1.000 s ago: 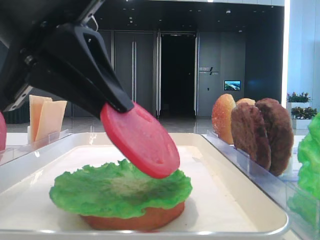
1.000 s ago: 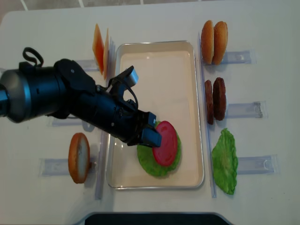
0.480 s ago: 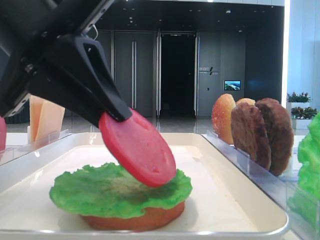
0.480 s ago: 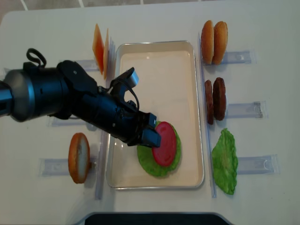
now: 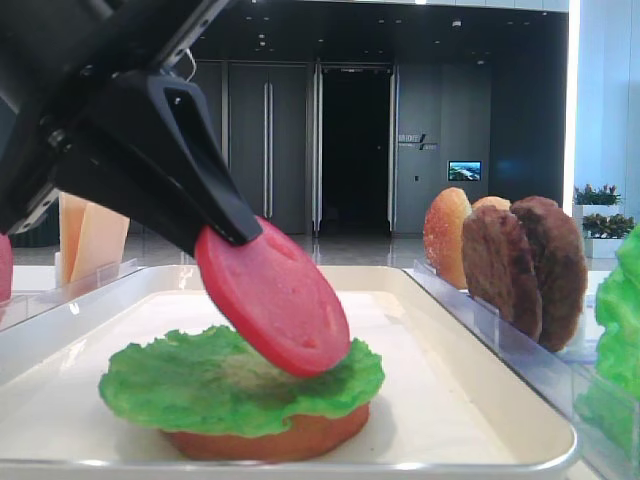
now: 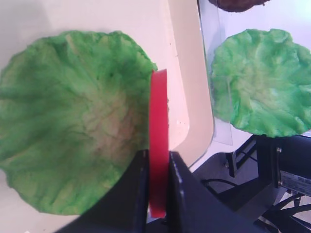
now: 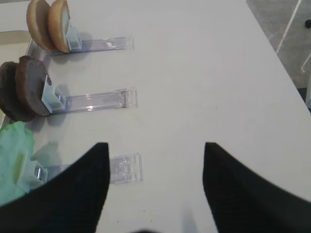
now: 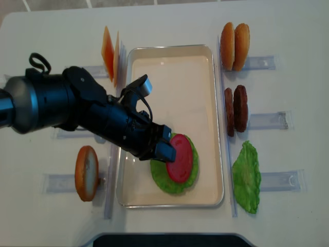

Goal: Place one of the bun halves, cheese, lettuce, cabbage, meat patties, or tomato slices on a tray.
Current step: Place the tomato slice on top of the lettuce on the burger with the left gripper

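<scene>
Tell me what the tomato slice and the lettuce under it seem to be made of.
Tomato slice: probably hard plastic, smooth and evenly red, with a soft sheen. Lettuce: likely soft rubbery plastic, matte, with a ruffled edge and a molded, crinkled surface; stiffness unclear.

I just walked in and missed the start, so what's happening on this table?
The left gripper is clamped on a tomato slice, holding it tilted just over the lettuce that tops a bun half in the white tray. The slice isn't laid flat yet. The right gripper is open over the bare table, holding nothing.
</scene>
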